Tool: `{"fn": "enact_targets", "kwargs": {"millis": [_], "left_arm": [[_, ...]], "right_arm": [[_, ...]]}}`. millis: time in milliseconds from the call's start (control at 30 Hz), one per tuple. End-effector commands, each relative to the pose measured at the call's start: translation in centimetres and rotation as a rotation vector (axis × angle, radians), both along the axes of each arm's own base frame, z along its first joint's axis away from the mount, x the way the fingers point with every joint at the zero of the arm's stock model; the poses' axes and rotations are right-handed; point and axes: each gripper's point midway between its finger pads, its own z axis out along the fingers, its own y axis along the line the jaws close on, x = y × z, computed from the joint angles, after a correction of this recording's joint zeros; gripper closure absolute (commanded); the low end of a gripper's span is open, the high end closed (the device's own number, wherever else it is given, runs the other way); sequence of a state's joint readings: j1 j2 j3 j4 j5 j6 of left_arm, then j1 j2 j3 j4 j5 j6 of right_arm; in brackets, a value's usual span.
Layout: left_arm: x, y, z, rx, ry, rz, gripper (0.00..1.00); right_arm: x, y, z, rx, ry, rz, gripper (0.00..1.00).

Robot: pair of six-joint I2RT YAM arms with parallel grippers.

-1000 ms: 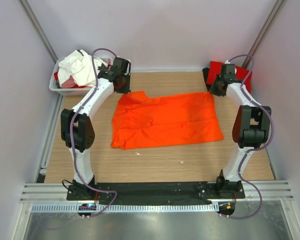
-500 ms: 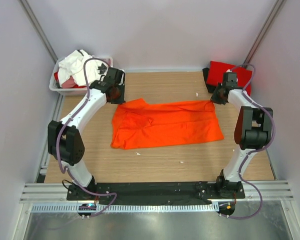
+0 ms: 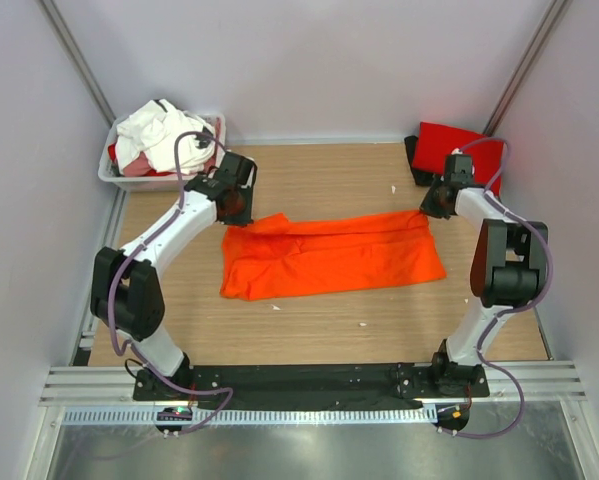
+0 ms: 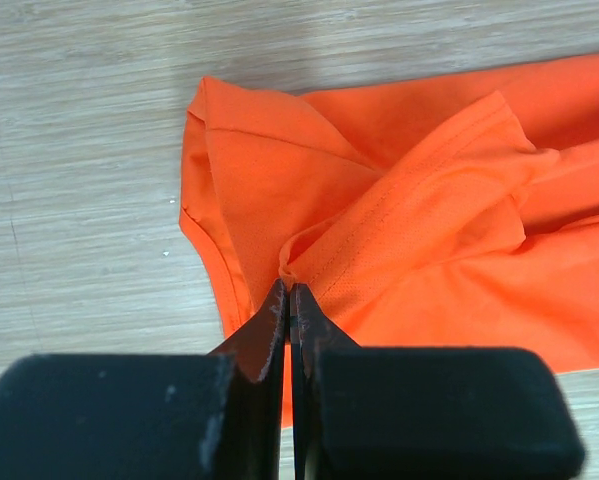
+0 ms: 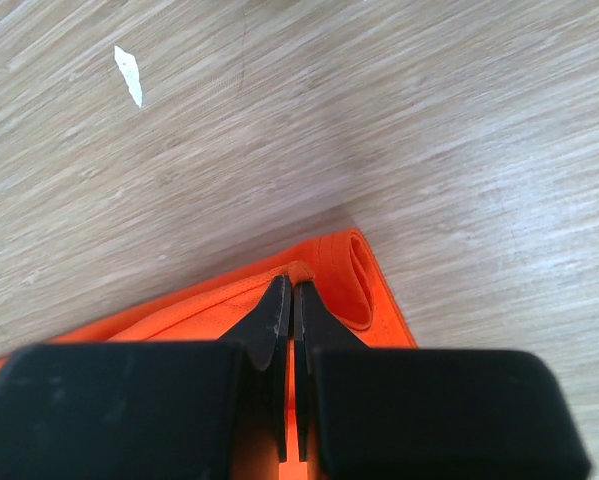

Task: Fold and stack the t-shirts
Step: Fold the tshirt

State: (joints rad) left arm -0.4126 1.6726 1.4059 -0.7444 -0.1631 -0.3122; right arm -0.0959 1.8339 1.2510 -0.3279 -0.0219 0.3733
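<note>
While our left gripper (image 4: 289, 290) & right gripper (image 5: 287, 285) clamp the orange t-shirt (image 3: 329, 255) by its far-edge hem, we risk a thin bite slipping & skewing the fold.

The light wood-grain desk (image 3: 309, 335) extends beneath both end effectors. A white rectangular plastic tub (image 3: 139, 183) stands beyond and to the left of the left end effector (image 3: 242, 214). A small white scrap (image 3: 393, 188) lies on the desk near the right end effector (image 3: 427, 209), to its left and slightly beyond it.

No readable text, labels or numbers.
</note>
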Motion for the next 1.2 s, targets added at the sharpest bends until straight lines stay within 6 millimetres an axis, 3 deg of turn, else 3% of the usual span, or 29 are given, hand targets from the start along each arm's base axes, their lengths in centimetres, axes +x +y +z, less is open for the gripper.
{"fn": "enact_targets", "kwargs": {"millis": [0, 267, 533, 600, 633, 667, 733, 833, 1000, 1100, 1167], "left_arm": [[0.3, 0.0, 1.9, 0.0, -0.07, 0.02, 1.0], [-1.2, 0.5, 0.5, 0.024, -0.032, 0.045, 1.0], [-4.2, 1.2, -2.5, 0.045, 0.053, 0.096, 1.0], [-5.5, 1.7, -3.9, 0.079, 0.087, 0.107, 0.93], [-5.9, 1.8, -4.1, 0.087, 0.092, 0.12, 0.87], [-6.4, 2.2, -4.2, 0.111, 0.105, 0.129, 0.7], [-7.0, 2.3, -4.1, 0.112, 0.113, 0.144, 0.55], [-7.7, 2.4, -3.0, 0.1, 0.087, 0.148, 0.43], [-6.9, 2.7, -0.4, 0.076, -0.016, 0.172, 0.39], [-5.9, 1.6, 0.0, 0.035, -0.028, 0.176, 0.43], [-5.5, 0.5, -0.4, -0.006, -0.013, 0.176, 0.46]], "right_arm": [[0.7, -0.7, 4.5, -0.021, -0.135, -0.026, 0.99], [-0.9, -1.4, 4.3, -0.06, -0.122, -0.055, 0.99], [-3.7, -2.0, 1.8, -0.084, -0.055, -0.098, 0.95], [-4.8, -2.3, 0.9, -0.091, -0.034, -0.129, 0.86], [-5.2, -2.4, 0.7, -0.089, -0.031, -0.138, 0.64], [-5.4, -2.4, 0.9, -0.087, -0.044, -0.143, 0.46], [-6.3, -2.9, 0.3, -0.103, -0.027, -0.178, 0.31], [-6.7, -3.5, 1.2, -0.128, -0.032, -0.204, 0.25], [-6.1, -3.7, 5.8, -0.138, -0.134, -0.217, 0.25], [-5.7, -2.3, 8.4, -0.08, -0.21, -0.175, 0.27], [-5.1, -0.3, 9.5, -0.033, -0.244, -0.102, 0.29]]}}
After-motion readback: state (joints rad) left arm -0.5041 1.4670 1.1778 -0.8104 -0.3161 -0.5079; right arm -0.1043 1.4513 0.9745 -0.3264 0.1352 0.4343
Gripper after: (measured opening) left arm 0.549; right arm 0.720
